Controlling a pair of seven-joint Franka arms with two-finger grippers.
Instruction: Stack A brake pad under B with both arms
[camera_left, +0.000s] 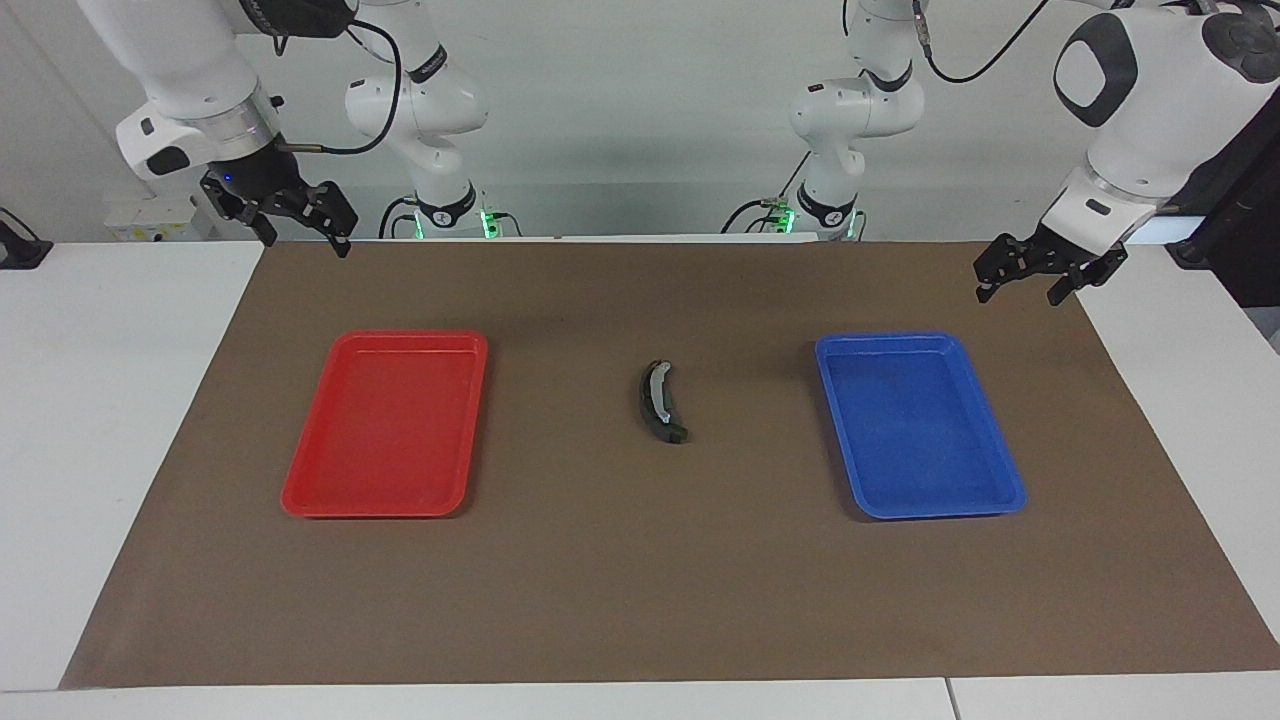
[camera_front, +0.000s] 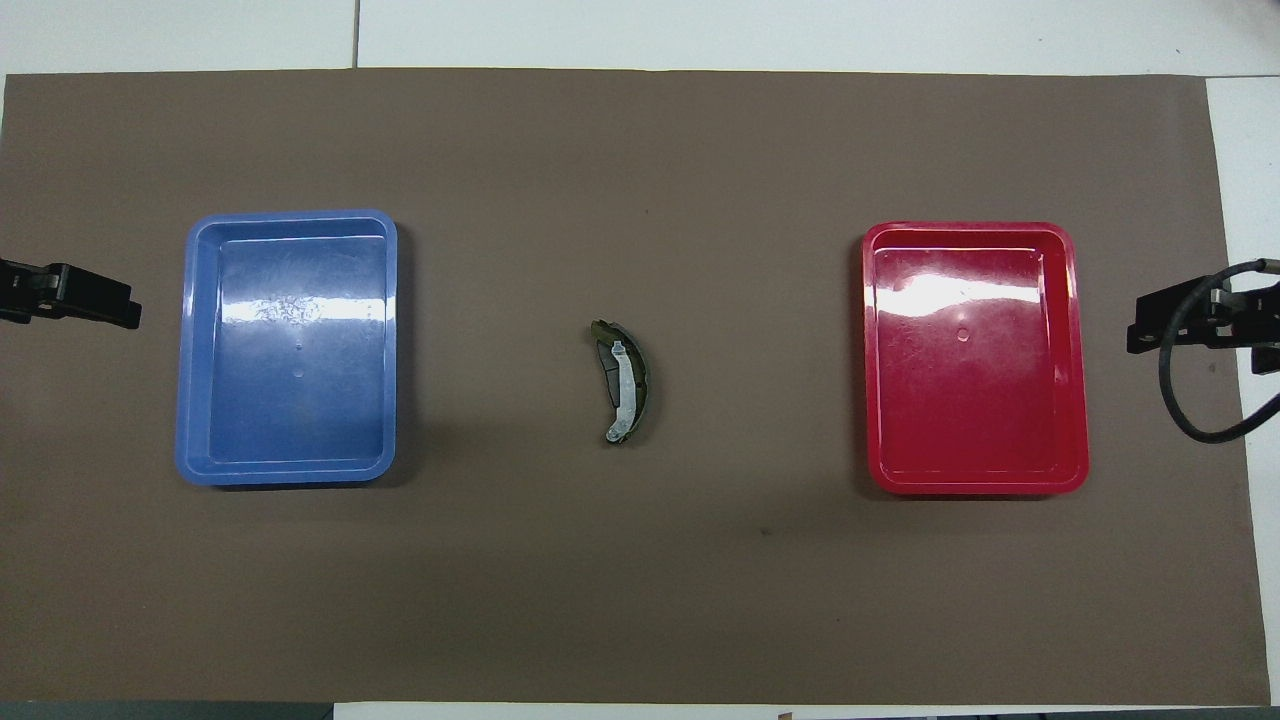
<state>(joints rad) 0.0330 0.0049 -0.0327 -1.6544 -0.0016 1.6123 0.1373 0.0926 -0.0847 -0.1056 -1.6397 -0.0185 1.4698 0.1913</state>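
The brake shoe B (camera_left: 658, 398), long and curved with a silver-white strip, lies on the brown mat midway between the two trays; it also shows in the overhead view (camera_front: 624, 383). A short dark piece (camera_left: 675, 433) sticks out under its end farther from the robots (camera_front: 603, 329); it looks like the small brake pad, mostly hidden by B. My left gripper (camera_left: 1020, 296) hangs open and empty above the mat's edge near the blue tray (camera_front: 100, 305). My right gripper (camera_left: 305, 243) hangs open and empty above the mat's edge near the red tray (camera_front: 1150, 330). Both arms wait.
An empty blue tray (camera_left: 1000, 500) lies toward the left arm's end of the mat and an empty red tray (camera_left: 300, 495) toward the right arm's end. The brown mat (camera_left: 640, 600) covers most of the white table.
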